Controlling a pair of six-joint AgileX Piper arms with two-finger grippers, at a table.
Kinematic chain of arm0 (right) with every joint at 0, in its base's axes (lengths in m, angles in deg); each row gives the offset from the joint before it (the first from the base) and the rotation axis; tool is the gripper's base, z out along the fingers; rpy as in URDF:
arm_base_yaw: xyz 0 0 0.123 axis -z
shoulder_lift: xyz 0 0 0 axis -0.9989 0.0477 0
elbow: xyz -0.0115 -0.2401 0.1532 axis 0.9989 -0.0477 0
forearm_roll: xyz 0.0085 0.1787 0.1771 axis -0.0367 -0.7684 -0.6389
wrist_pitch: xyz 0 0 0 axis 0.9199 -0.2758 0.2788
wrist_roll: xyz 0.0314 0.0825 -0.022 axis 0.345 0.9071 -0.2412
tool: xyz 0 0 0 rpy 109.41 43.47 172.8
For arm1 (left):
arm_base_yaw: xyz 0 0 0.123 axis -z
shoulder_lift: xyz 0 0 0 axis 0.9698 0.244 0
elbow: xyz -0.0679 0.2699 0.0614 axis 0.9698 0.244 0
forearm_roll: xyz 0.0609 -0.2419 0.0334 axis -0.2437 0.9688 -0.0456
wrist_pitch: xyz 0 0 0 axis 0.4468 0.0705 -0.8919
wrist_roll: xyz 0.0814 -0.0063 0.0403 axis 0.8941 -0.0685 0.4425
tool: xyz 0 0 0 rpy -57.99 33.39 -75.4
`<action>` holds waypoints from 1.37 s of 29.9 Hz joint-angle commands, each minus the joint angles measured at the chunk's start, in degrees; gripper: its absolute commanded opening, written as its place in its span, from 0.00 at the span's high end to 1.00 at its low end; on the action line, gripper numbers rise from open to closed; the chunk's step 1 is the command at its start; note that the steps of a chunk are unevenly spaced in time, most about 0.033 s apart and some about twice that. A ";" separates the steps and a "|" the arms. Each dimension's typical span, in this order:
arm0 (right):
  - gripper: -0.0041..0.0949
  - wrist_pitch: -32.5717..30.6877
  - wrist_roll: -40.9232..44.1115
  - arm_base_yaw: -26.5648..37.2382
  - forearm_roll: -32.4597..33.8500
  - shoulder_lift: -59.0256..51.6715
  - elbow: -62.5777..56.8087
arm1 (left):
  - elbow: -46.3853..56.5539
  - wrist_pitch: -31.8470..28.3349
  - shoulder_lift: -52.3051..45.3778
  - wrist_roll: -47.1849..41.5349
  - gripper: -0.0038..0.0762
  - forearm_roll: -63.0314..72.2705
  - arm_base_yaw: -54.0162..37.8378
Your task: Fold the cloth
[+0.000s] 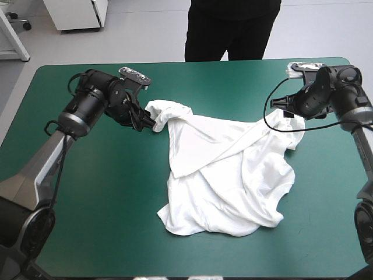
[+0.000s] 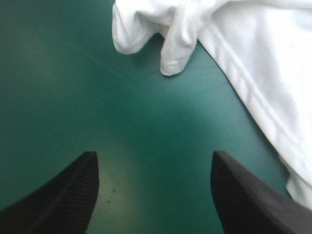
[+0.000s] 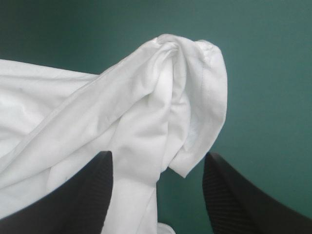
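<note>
Teal-green cover (image 1: 105,221) fills most of the high view. The white T-shirt (image 1: 227,175) lies on it from the middle of the frame down toward the lower centre. It is rumpled and only half spread. One broad flap is doubled over the body, a bunched end points to the upper left, and another corner trails off to the upper right. I see no tidy fold anywhere, so by my reckoning the job is near its start. The shirt wants flattening first, and every proper fold is yet to be made.

At centre-left of the high view, the left gripper (image 2: 153,153) stands with its black fingers wide apart and only bare cover between them. The bunched end of the shirt lies a little ahead of it, and a hemmed edge runs alongside one finger; nothing is grasped.

At the upper right of the high view, the right gripper (image 3: 158,153) is likewise spread. A twisted peak of cloth sits between and just ahead of its fingers, but they are not pinching it.
</note>
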 commanded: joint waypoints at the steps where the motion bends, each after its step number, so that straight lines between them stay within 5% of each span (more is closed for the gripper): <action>1: 0.44 -0.06 -0.73 0.51 0.49 -5.02 1.97 | -1.60 3.09 -7.28 0.20 0.36 4.09 0.12; 18: 0.47 -4.14 -1.40 0.51 0.49 -7.39 1.97 | -0.44 5.25 -14.22 -3.69 0.38 5.00 18.09; 35: 0.47 -3.79 -1.47 0.51 0.49 -7.78 1.87 | 26.47 5.13 -18.39 -7.76 0.38 11.06 18.51; 41: 0.47 -3.79 -1.47 0.51 0.49 -7.78 1.87 | 35.59 0.58 -18.39 -7.75 0.38 13.99 18.60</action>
